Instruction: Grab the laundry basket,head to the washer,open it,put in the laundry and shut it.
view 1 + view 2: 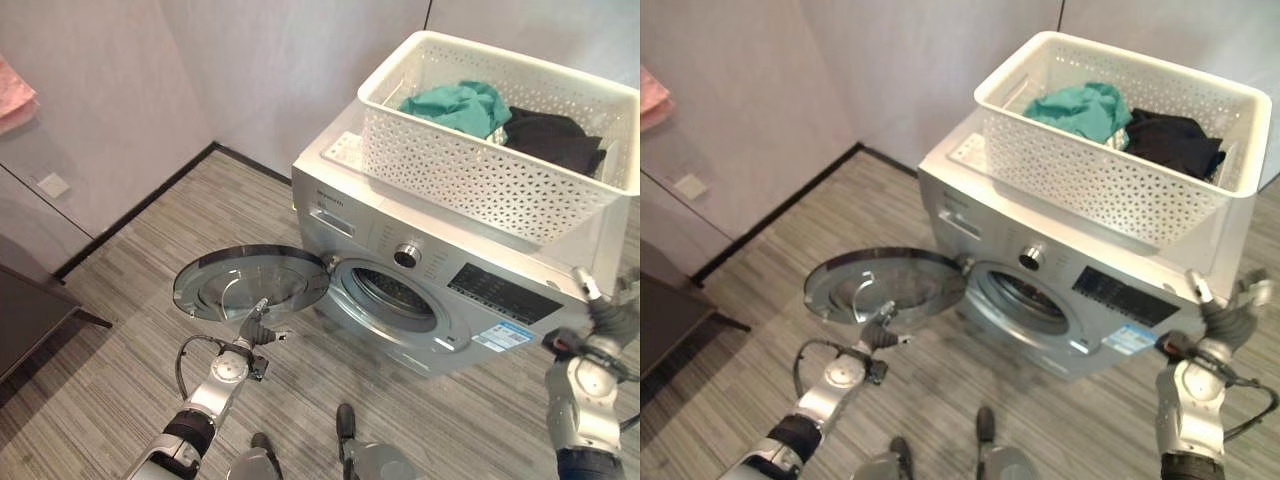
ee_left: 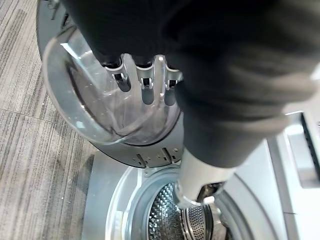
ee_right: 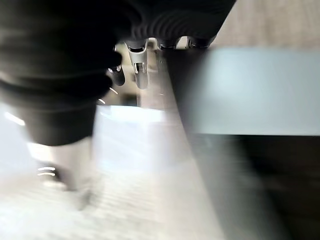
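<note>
Our left hand point(image 1: 257, 330) fingers straight at the open washer door point(image 1: 250, 282) | right hand point(image 1: 600, 318) relaxed, empty | white laundry basket point(image 1: 470, 170) on the washer point(image 1: 400, 255) | teal garment point(image 1: 455, 105): soft, light, we'd pinch a fold

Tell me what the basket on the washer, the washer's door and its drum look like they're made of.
Basket: apparently white moulded plastic, matte, its walls pierced with a regular pattern of small holes.
Door: a clear bowl, glass or perhaps hard plastic, set in a grey ring with a silvery sheen; the floor shows through the bowl.
Drum: looks like bare metal, probably steel, shiny and dotted with perforations.
</note>
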